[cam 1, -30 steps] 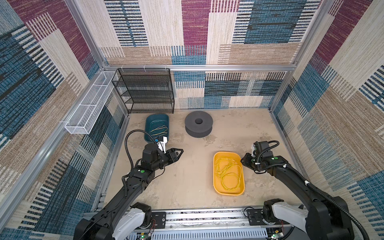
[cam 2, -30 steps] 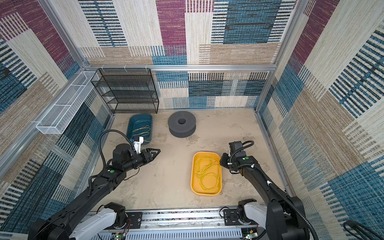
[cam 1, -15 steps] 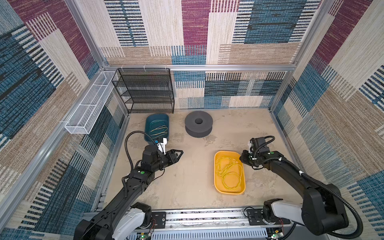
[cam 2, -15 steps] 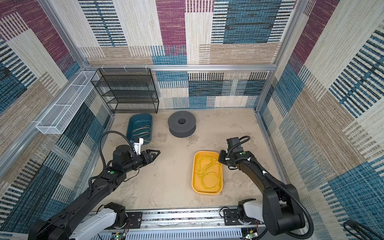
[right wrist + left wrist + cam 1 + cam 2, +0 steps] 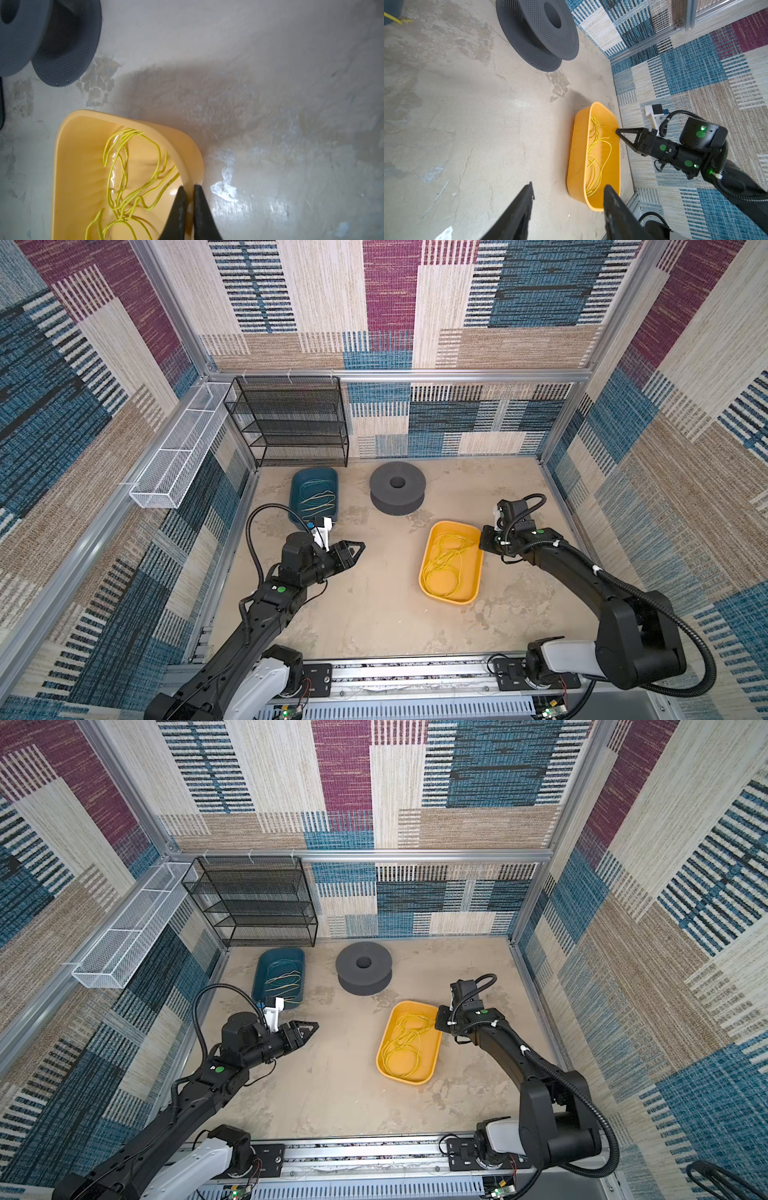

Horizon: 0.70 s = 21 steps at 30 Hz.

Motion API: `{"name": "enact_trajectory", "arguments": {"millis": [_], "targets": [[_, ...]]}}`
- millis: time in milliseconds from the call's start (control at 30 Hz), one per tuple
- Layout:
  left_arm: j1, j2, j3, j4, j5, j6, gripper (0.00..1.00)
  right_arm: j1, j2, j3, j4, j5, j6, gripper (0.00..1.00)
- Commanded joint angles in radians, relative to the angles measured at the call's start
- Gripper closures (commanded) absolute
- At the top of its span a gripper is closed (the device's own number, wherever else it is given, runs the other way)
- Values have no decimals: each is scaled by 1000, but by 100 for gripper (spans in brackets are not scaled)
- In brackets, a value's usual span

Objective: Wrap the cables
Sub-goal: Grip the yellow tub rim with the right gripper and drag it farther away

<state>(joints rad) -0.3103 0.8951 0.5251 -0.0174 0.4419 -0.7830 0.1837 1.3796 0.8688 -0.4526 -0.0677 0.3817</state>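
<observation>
Thin yellow cables (image 5: 446, 560) (image 5: 405, 1042) (image 5: 596, 149) (image 5: 124, 166) lie in loose loops inside a yellow tray (image 5: 451, 601) (image 5: 405, 1080) (image 5: 574, 166) (image 5: 62, 145). More cables (image 5: 318, 497) (image 5: 284, 977) lie in a blue tray (image 5: 297, 485) (image 5: 262, 969) at the back left. My right gripper (image 5: 482, 541) (image 5: 437, 1021) (image 5: 616, 131) (image 5: 188, 186) is shut on the yellow tray's rim at its far right corner, one finger inside and one outside. My left gripper (image 5: 359, 551) (image 5: 312, 1032) (image 5: 569, 186) hovers open and empty over bare floor between the two trays.
A dark grey perforated spool (image 5: 397, 493) (image 5: 363, 973) (image 5: 537, 35) (image 5: 20, 41) lies flat behind the yellow tray. A black mesh rack (image 5: 291, 423) stands against the back wall. A white wire basket (image 5: 174, 448) hangs on the left wall.
The right gripper has closed its jaws on the yellow tray's rim and moved toward the back, and the tray has moved and turned with it. The left arm has hardly moved.
</observation>
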Motion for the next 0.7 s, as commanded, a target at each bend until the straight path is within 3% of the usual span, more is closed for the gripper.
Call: {"name": "enact_trajectory", "arguments": {"millis": [0, 133, 333, 667], "targets": [[-1, 2, 27, 0, -22, 25, 43, 0, 107, 97, 127, 75, -137, 100], [-1, 40, 70, 27, -47, 8, 44, -8, 311, 290, 160, 148, -268, 100], [0, 93, 139, 36, -18, -11, 44, -39, 596, 597, 116, 118, -401, 100], [0, 147, 205, -16, -29, 37, 44, -149, 835, 1016, -12, 78, -534, 100]]}}
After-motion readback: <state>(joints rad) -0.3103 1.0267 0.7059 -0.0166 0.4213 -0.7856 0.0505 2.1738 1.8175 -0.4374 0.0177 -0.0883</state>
